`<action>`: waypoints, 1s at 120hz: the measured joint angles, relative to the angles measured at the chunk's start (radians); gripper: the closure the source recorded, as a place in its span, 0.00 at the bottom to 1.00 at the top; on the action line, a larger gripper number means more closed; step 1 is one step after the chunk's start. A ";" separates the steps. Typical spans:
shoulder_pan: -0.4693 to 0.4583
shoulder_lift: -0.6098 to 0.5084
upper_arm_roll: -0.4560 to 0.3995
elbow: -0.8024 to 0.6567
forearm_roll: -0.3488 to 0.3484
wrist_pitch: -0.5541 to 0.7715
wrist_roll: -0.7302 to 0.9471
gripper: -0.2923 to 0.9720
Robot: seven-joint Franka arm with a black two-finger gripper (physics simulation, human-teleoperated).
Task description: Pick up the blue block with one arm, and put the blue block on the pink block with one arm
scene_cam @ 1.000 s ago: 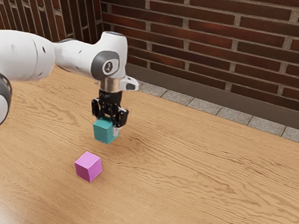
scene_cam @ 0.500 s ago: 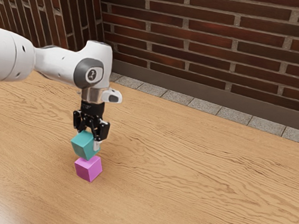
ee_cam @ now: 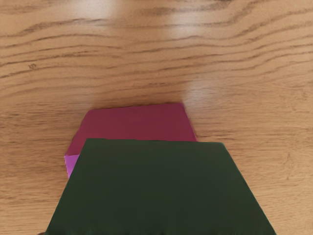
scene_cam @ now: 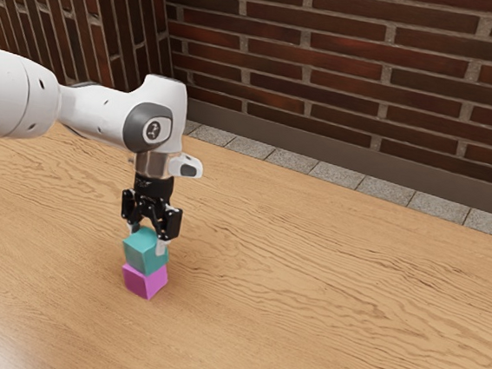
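On top of the small pink block (scene_cam: 143, 281) (ee_cam: 134, 122) sits the teal-blue block (scene_cam: 144, 251) (ee_cam: 156, 191), stacked and touching. The black two-finger tool (scene_cam: 148, 238) is directly above the pink block, narrow, clamped on the teal-blue block's upper sides. The pink block rests on the wood-grain tabletop (scene_cam: 325, 271).

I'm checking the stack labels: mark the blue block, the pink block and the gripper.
blue block (scene_cam: 140, 252), exterior view, on its near side face.
pink block (scene_cam: 136, 279), exterior view, on its near side face.
gripper (scene_cam: 148, 233), exterior view, midway between its fingertips.
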 joint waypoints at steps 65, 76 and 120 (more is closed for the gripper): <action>-0.001 -0.197 0.000 0.064 0.043 -0.006 0.018 0.24; 0.008 -0.222 0.000 0.182 0.076 -0.047 0.020 0.24; -0.001 -0.227 -0.005 0.367 0.222 -0.256 0.025 0.23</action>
